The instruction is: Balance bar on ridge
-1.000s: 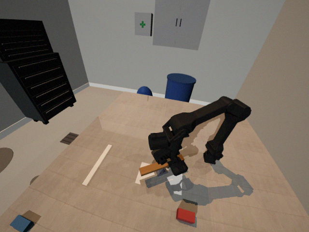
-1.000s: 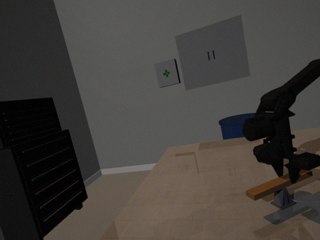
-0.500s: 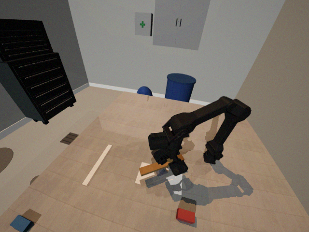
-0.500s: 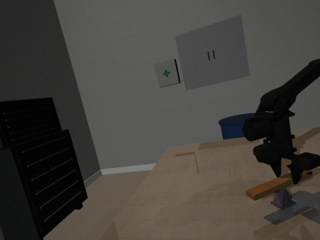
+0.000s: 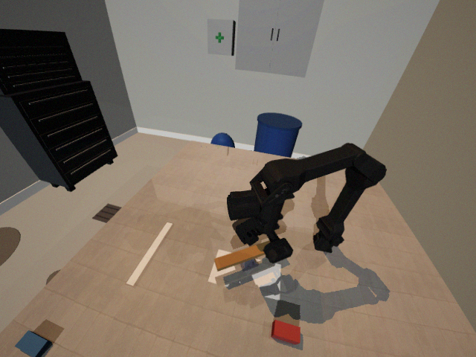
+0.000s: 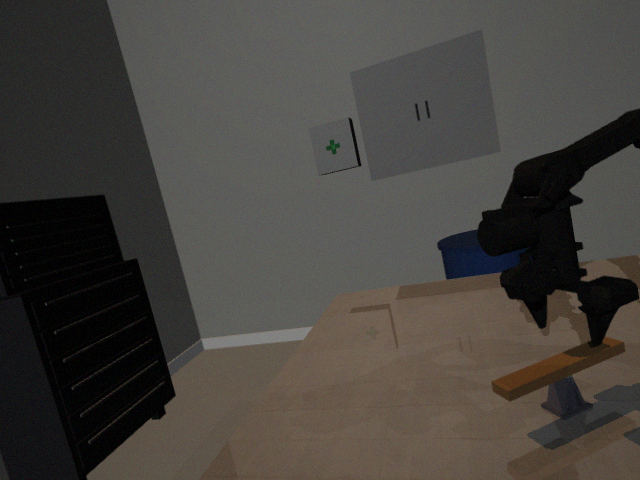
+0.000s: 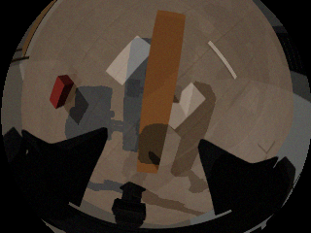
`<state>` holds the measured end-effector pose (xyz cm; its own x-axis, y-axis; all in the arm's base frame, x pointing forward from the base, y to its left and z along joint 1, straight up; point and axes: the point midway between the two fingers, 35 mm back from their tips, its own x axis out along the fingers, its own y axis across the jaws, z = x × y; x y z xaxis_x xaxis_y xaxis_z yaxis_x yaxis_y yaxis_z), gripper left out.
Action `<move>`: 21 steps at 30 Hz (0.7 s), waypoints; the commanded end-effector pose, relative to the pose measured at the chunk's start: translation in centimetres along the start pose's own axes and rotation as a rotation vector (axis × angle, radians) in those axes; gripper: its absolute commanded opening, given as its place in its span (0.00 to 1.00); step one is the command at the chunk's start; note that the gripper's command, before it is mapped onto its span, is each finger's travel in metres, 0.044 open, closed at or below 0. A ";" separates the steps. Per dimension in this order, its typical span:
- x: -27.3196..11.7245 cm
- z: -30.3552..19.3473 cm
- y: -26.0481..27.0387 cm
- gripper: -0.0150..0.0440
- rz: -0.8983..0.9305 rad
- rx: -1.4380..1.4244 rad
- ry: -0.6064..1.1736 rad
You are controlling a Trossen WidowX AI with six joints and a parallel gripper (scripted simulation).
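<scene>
The orange bar (image 5: 238, 258) (image 6: 542, 373) (image 7: 162, 68) lies across the top of the small grey-purple ridge (image 5: 250, 264) (image 6: 566, 397). Both ends stand clear of the table, and the bar looks about level. The bar hides most of the ridge in the wrist view. My gripper (image 6: 568, 335) (image 7: 155, 139) is wide open and empty just above the bar's end nearer the arm base. In the wrist view its fingers stand apart on either side of the bar, with free space between each finger and the bar.
A red block (image 5: 285, 331) (image 7: 61, 91) lies nearer the front, a blue block (image 5: 32, 343) at the front left corner. A thin pale strip (image 5: 149, 253) (image 7: 223, 60) lies left of the ridge. Pale patches (image 7: 128, 60) show on the table around the ridge.
</scene>
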<state>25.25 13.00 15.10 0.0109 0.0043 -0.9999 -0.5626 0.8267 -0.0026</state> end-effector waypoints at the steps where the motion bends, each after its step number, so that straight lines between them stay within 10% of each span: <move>1: -4.0 -0.1 0.0 1.00 -0.001 0.000 -0.011; 21: -5.6 -0.4 0.1 1.00 -0.001 0.000 -0.011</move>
<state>24.86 12.80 20.69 0.0223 0.0101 -0.9997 -0.5624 0.8269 -0.0042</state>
